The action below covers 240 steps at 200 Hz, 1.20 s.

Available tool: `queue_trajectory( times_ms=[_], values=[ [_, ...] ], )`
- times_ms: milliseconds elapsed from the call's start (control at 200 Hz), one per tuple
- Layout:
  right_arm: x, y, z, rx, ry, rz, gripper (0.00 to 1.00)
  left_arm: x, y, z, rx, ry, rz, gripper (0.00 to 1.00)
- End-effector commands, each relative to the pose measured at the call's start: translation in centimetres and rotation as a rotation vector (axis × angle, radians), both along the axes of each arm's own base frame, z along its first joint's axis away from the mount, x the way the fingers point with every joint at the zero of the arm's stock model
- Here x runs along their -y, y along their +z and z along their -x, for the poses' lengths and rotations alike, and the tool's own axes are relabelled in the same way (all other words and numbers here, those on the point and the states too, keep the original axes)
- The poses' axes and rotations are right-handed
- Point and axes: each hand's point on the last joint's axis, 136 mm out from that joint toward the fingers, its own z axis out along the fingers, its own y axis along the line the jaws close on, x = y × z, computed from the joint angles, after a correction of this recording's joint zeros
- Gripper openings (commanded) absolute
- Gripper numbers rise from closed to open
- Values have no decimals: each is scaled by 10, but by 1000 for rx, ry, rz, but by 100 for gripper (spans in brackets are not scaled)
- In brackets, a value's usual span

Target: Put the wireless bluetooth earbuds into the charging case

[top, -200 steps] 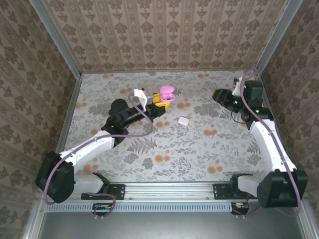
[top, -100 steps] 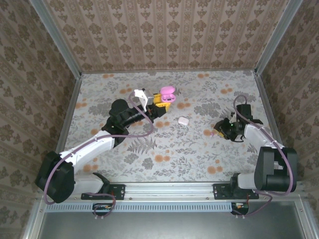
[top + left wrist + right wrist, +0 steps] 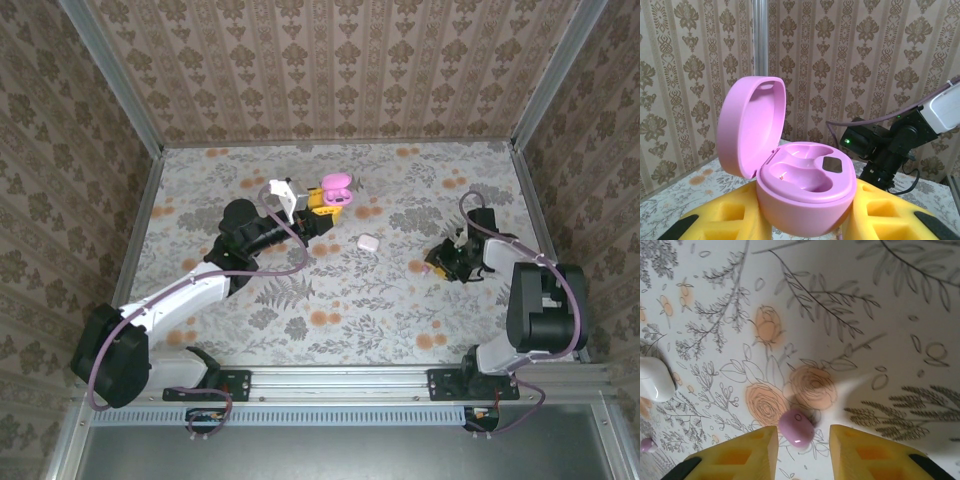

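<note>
1. Top external view: we see the right arm has swung in from the far right corner and come down to the bench (image 3: 350,300). The right gripper (image 3: 437,265) is now low, right of centre.
2. Right wrist view: the right gripper (image 3: 804,431) has its yellow fingers apart, straddling a pinkish earbud (image 3: 795,426) that lies on the bench. The earbud sits close to one finger with a clear gap at the other, so we judge it not yet clamped.
3. The left arm has not moved. The left gripper (image 3: 322,205) is clamped on the charging case (image 3: 335,188), held near the centre, well apart from the right gripper.
4. Left wrist view: the charging case (image 3: 807,185) is upright, lid open, and both wells look empty.
5. A white rounded piece (image 3: 368,242) lies on the bench between the two grippers. We cannot tell what it is.
6. Our judgement: the reach is done and closing on the earbud comes next. It is small and glossy and sits off-centre, so it could slip.
</note>
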Motion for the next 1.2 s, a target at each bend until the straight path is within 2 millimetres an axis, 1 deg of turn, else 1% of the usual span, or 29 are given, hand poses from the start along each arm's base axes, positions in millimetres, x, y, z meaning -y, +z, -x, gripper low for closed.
queue_trajectory(
  times_ms=[0, 125, 365, 505, 705, 795, 985, 1080, 1195],
  values=[
    [-11, 7, -6, 13, 76, -23, 35, 4, 11, 5, 41, -23, 11, 33],
    [-18, 4, -6, 2, 99, -31, 40, 4, 11, 5, 42, -21, 11, 33],
    [-20, 0, -9, -5, 122, -19, 42, 3, 11, 5, 41, -20, 8, 33],
    [-26, -1, -8, -18, 145, -27, 42, 3, 11, 6, 44, -20, 7, 33],
    [-33, -6, 1, -65, 151, -26, 41, 1, 10, 7, 45, -14, 2, 33],
    [-30, -10, 9, -95, 124, -12, 41, 0, 10, 8, 48, -11, 2, 33],
    [-30, -7, 17, -88, 89, -13, 41, 0, 10, 7, 49, -11, 1, 33],
    [-40, -2, 13, -51, 124, -39, 42, 1, 10, 7, 47, -16, 3, 33],
    [-49, -4, 11, -57, 158, -39, 42, 2, 10, 7, 44, -23, 4, 33]
  ],
)
